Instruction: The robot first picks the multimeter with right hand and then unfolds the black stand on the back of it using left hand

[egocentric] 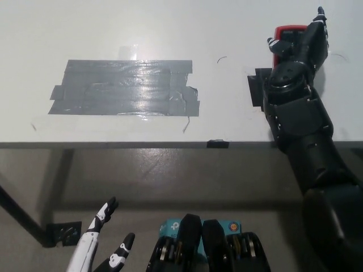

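Note:
The multimeter (285,35), red-edged with a dark face, lies on the white table (170,28) at the far right. My black right hand (303,42) is over it with fingers spread around its top and side; most of the device is hidden beneath the hand, and a firm hold cannot be made out. My white left hand (99,249) rests low at the lower left, below the table edge, fingers apart and holding nothing. The black stand on the multimeter's back is out of sight.
A large patch of grey tape (125,88) covers the table's middle left. A black tape patch (258,88) lies beside my right forearm. A small black marker (218,143) sits on the table's front edge. Floor shows below.

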Robot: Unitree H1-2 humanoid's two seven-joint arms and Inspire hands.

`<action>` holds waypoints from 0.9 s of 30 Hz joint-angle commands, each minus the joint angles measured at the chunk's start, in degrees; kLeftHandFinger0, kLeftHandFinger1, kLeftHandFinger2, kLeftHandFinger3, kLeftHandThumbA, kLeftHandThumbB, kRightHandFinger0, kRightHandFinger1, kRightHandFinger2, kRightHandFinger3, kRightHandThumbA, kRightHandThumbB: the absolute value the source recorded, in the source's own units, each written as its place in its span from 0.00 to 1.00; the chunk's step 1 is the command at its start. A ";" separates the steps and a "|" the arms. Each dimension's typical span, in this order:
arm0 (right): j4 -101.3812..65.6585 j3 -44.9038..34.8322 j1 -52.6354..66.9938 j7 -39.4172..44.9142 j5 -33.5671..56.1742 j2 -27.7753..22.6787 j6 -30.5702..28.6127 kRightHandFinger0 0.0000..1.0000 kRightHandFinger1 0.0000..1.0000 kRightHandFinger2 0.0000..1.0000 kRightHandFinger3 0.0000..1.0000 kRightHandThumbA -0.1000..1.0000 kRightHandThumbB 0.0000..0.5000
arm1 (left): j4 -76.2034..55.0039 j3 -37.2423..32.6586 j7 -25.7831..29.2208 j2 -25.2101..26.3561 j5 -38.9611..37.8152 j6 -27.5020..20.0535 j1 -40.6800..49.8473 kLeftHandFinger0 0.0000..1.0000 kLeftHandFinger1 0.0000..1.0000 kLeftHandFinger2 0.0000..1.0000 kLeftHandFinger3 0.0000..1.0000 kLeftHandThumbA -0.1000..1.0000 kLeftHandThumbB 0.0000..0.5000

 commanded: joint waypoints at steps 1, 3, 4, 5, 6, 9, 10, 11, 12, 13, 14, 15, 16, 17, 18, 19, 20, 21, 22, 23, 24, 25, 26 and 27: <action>-0.50 -0.33 -4.53 -2.00 1.89 -1.38 0.10 1.00 1.00 1.00 1.00 0.88 0.95 | -0.71 -0.08 0.77 0.83 0.64 -2.74 0.37 1.00 1.00 1.00 1.00 0.77 0.05; -0.78 -0.23 -4.49 -2.15 2.18 -1.33 0.34 1.00 1.00 1.00 1.00 0.88 0.96 | -1.01 -0.08 0.57 0.84 0.59 -2.36 0.49 1.00 1.00 1.00 1.00 0.77 0.04; -0.79 -0.17 -4.52 -2.14 2.32 -1.28 0.55 1.00 1.00 1.00 1.00 0.88 0.96 | -1.06 -0.05 0.64 0.84 0.70 -2.38 0.50 1.00 1.00 1.00 1.00 0.75 0.04; -0.76 -0.10 -4.52 -2.15 2.43 -1.27 0.54 1.00 1.00 1.00 1.00 0.88 0.95 | -1.01 -0.04 0.64 0.85 0.65 -2.45 0.49 1.00 1.00 1.00 1.00 0.75 0.04; -0.71 -0.04 -4.53 -2.21 2.54 -1.27 0.53 1.00 1.00 1.00 1.00 0.88 0.95 | -0.97 -0.03 0.61 0.87 0.58 -2.48 0.48 1.00 1.00 1.00 1.00 0.75 0.04; 0.69 0.22 -4.99 -2.23 2.76 -1.61 1.03 1.00 1.00 1.00 1.00 0.88 0.97 | -0.63 -0.14 0.77 0.75 0.64 -2.95 0.37 1.00 1.00 1.00 1.00 0.74 0.04; 0.71 0.26 -4.97 -2.29 2.84 -1.64 1.06 1.00 1.00 1.00 1.00 0.88 0.97 | -0.64 -0.14 0.76 0.75 0.64 -2.97 0.39 1.00 1.00 1.00 1.00 0.74 0.04; 1.45 -0.21 -5.23 -2.26 3.60 -1.62 0.36 1.00 1.00 1.00 1.00 0.87 0.97 | -0.57 -0.09 0.92 0.68 0.80 -3.06 0.28 1.00 1.00 1.00 1.00 0.74 0.04; 1.96 -0.30 -5.38 -2.12 3.93 -1.69 0.21 1.00 1.00 1.00 1.00 0.87 0.97 | -0.73 -0.11 0.62 0.76 0.55 -2.73 0.19 1.00 1.00 1.00 1.00 0.74 0.04; 2.32 -0.26 -5.40 -1.78 4.26 -1.77 0.05 1.00 1.00 1.00 1.00 0.87 0.97 | -0.86 -0.09 0.57 0.79 0.69 -2.61 0.13 1.00 1.00 1.00 1.00 0.74 0.04; 2.82 -0.44 -5.40 -1.32 4.83 -1.80 -0.22 1.00 1.00 1.00 1.00 0.87 0.96 | -1.15 -0.11 0.55 0.82 0.99 -2.40 0.15 1.00 1.00 1.00 1.00 0.74 0.04; 3.06 -0.62 -5.46 -1.39 5.25 -1.81 -0.61 1.00 1.00 1.00 1.00 0.86 0.96 | -1.16 -0.13 0.47 0.85 1.01 -2.33 0.07 1.00 1.00 1.00 1.00 0.74 0.04; 3.37 -0.88 -5.54 -1.54 5.77 -1.84 -1.16 1.00 1.00 1.00 1.00 0.85 0.96 | -1.13 -0.17 0.37 0.90 1.01 -2.25 -0.04 1.00 1.00 1.00 1.00 0.74 0.04; 3.48 -0.80 -5.46 -1.40 5.84 -1.77 -1.11 1.00 1.00 1.00 1.00 0.85 0.97 | -1.15 -0.19 0.35 0.95 1.06 -2.29 -0.01 1.00 1.00 1.00 1.00 0.74 0.04; 3.99 -0.60 -5.46 -1.25 5.91 -1.82 -1.42 1.00 1.00 1.00 1.00 0.87 0.97 | -1.12 -0.21 0.36 1.03 1.06 -2.57 -0.06 1.00 1.00 1.00 1.00 0.74 0.04; 4.30 -0.40 -5.51 -1.01 5.97 -1.92 -1.34 1.00 1.00 1.00 1.00 0.88 0.98 | -1.00 -0.22 0.40 1.09 1.15 -2.74 -0.16 1.00 1.00 1.00 1.00 0.74 0.04; 4.82 -0.38 -5.59 -0.98 6.18 -1.92 -1.59 1.00 1.00 1.00 1.00 0.89 0.98 | -0.77 -0.21 0.55 1.09 1.33 -2.93 -0.26 1.00 1.00 1.00 1.00 0.74 0.05; 5.11 -0.70 -5.64 -0.93 6.77 -1.87 -2.19 1.00 1.00 1.00 1.00 0.88 1.00 | -0.64 -0.23 0.65 1.14 1.49 -3.16 -0.40 1.00 1.00 1.00 1.00 0.75 0.05; 5.34 -0.92 -5.67 -0.74 7.21 -1.85 -2.53 1.00 1.00 1.00 1.00 0.87 1.00 | -0.56 -0.24 0.76 1.14 1.59 -3.37 -0.46 1.00 1.00 1.00 1.00 0.75 0.05; 5.47 -0.89 -5.65 -0.43 7.45 -1.87 -2.56 1.00 1.00 1.00 1.00 0.87 0.99 | -0.58 -0.21 0.80 1.11 1.55 -3.44 -0.49 1.00 1.00 1.00 1.00 0.75 0.05; 5.57 -0.78 -5.58 -0.06 7.67 -1.88 -2.55 1.00 1.00 1.00 1.00 0.87 0.99 | -0.65 -0.17 0.80 1.08 1.44 -3.46 -0.49 1.00 1.00 1.00 1.00 0.75 0.05; 5.70 -0.55 -5.43 0.30 7.73 -1.92 -2.41 1.00 1.00 1.00 1.00 0.89 0.99 | -0.78 -0.17 0.73 1.02 1.48 -3.20 -0.49 1.00 1.00 1.00 1.00 0.75 0.06; 5.92 -0.80 -5.28 0.39 8.16 -1.87 -2.89 1.00 1.00 1.00 1.00 0.87 0.98 | -0.65 -0.19 0.76 1.01 1.51 -3.37 -0.60 1.00 1.00 1.00 1.00 0.75 0.06; 6.18 -1.19 -5.24 0.80 8.78 -1.87 -2.86 1.00 1.00 1.00 1.00 0.87 0.98 | -0.70 -0.20 0.62 1.07 1.47 -3.25 -0.60 1.00 1.00 1.00 1.00 0.76 0.06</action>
